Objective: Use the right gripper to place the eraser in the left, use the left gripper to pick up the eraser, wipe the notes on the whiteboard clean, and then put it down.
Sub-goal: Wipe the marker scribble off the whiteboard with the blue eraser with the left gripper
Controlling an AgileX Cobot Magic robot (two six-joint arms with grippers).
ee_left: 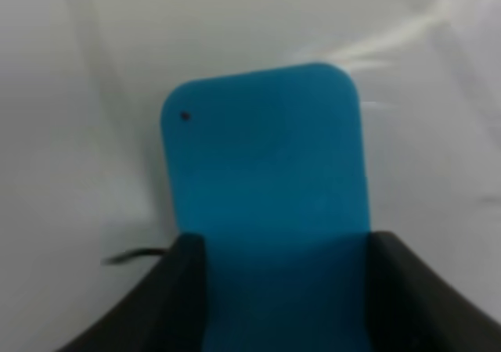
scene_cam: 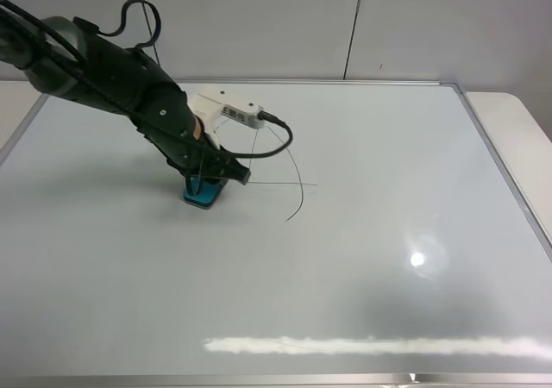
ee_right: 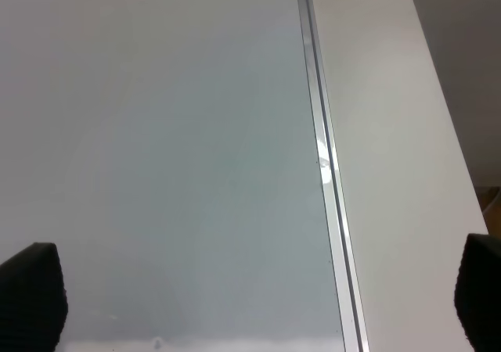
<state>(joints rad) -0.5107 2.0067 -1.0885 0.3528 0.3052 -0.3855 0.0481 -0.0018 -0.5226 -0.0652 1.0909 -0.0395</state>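
Your left hand (scene_cam: 210,179) squeezes the eraser (scene_cam: 203,198) on the whiteboard (scene_cam: 371,267) by the notes (scene_cam: 299,185). Your right hand (ee_right: 257,293) is wide open, empty.

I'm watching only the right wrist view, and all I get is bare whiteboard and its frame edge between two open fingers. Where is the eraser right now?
Observer: The eraser sits on the whiteboard, left of centre in the high view.
Operator: Is the other arm holding it?
Observer: Yes. The left gripper is shut on it. Its wrist view shows black fingers on both sides of the teal top.
Operator: Any marker left to wipe?
Observer: Yes. Thin black notes show just right of the eraser in the high view: a curved line crossed by a horizontal one.
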